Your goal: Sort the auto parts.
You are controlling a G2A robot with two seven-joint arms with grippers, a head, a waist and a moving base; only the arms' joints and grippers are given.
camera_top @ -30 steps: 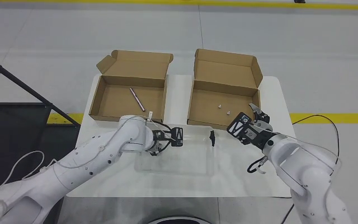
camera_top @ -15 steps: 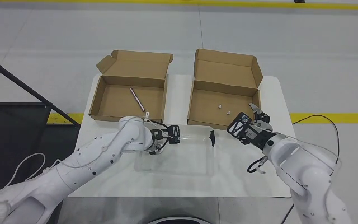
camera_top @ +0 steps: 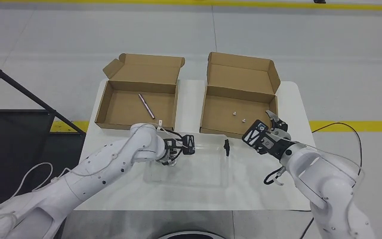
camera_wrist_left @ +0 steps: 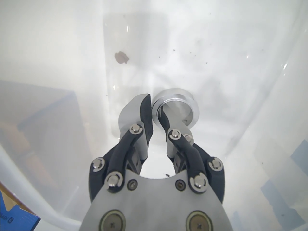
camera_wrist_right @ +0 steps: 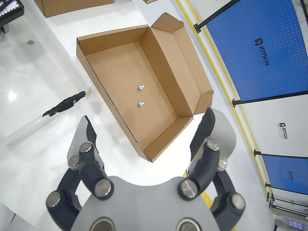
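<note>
My left gripper (camera_wrist_left: pixel 156 114) is down inside a clear plastic tray (camera_wrist_left: pixel 72 37) and is closing on the wall of a silver metal ring (camera_wrist_left: pixel 178 99), one finger inside it and one outside. From above, the left gripper (camera_top: pixel 175 153) sits at the tray's (camera_top: pixel 191 176) far left part. My right gripper (camera_wrist_right: pixel 148 117) hangs open and holds nothing, over the near right corner of the right cardboard box (camera_wrist_right: pixel 168 56). Two small bolts (camera_wrist_right: pixel 141 96) lie on that box's floor. The left cardboard box (camera_top: pixel 122 107) holds a metal rod (camera_top: pixel 146 104).
Both boxes stand open at the back of the white table (camera_top: pixel 292 101), lids folded back. A strip of black tape (camera_top: pixel 226 146) sticks to the tray's far right edge. A small brown speck (camera_wrist_left: pixel 121 57) lies on the tray floor.
The left gripper has shifted only slightly inside the tray, now closing on the ring. The right arm has stayed where it was.
</note>
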